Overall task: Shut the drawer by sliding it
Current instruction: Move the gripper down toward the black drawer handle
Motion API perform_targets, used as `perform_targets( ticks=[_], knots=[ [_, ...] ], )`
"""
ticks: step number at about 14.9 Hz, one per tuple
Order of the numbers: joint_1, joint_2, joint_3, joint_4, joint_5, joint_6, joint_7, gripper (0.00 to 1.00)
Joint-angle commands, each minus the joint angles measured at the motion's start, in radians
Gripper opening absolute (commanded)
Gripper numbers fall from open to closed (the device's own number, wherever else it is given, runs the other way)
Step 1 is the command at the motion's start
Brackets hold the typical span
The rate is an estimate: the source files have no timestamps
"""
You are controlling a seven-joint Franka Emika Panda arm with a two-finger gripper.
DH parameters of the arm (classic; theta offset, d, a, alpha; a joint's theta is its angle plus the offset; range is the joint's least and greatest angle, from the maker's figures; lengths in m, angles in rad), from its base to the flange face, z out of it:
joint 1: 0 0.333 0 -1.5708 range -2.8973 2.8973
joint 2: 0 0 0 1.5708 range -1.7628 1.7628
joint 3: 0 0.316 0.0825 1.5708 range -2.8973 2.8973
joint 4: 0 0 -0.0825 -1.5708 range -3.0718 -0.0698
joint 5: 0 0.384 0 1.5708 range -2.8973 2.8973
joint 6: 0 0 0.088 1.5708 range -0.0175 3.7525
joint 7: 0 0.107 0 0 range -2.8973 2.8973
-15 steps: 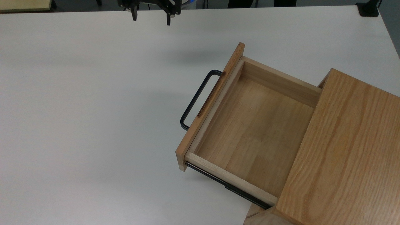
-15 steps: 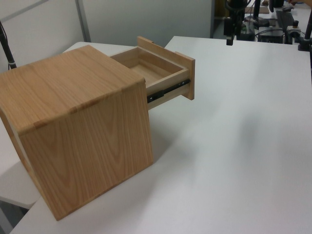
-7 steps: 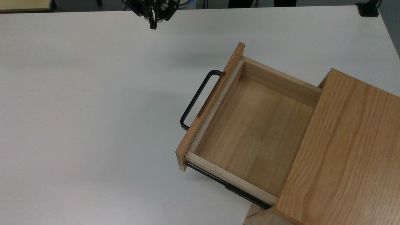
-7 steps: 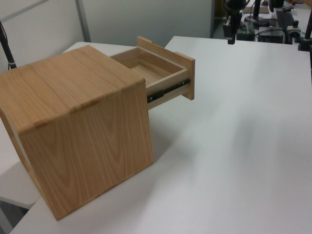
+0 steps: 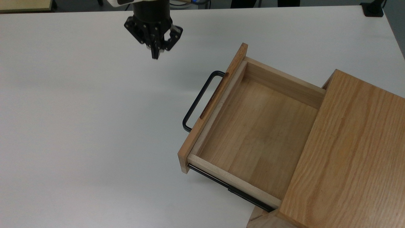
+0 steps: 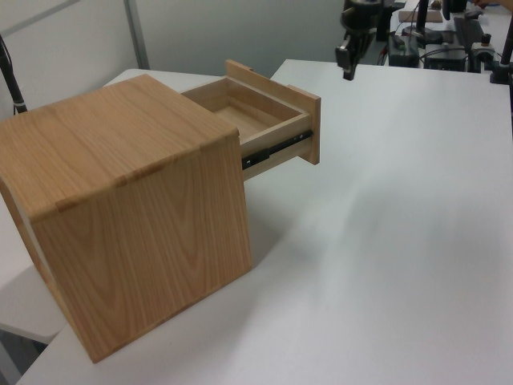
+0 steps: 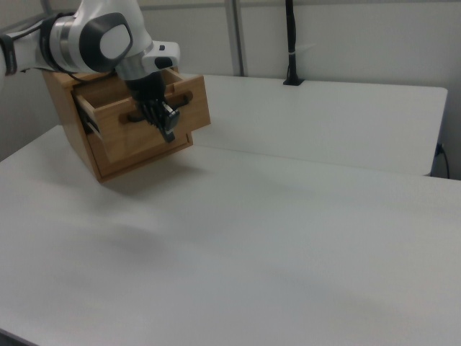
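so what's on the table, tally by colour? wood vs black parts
Wood: 2, the drawer and the cabinet
Black: 3, the handle, the side rail and the claw
Total: 5

A broad white bench (image 5: 79, 126) takes up most of the room on show. In the right view a pale wall (image 7: 360, 36) with thin upright strips stands behind it, and a black pole (image 7: 291, 40) rises from a black foot at the far edge. In the left view a grey panel (image 6: 240, 28) backs the bench, and dark stands and cables (image 6: 457, 40) crowd the left view's upper right.
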Motion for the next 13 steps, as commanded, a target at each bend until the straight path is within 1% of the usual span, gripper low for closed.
perform_targets(
  ticks=[1,3,5,8,9,10,11,13],
  knots=[
    [0.048,0.055,-0.007,0.007,0.014,0.127,0.118,0.00],
    [0.068,0.095,-0.006,0.042,0.021,0.247,0.217,0.00],
    [0.079,0.116,-0.001,0.048,0.017,0.330,0.306,0.00],
    [0.088,0.145,0.036,0.048,0.015,0.410,0.334,0.00],
    [0.087,0.147,0.037,0.048,0.015,0.419,0.334,0.00],
    [0.076,0.145,0.037,0.048,0.009,0.417,0.311,0.00],
    [0.064,0.142,0.037,0.048,0.014,0.410,0.250,0.00],
    [0.045,0.138,0.039,0.045,0.034,0.381,0.083,0.00]
  ],
)
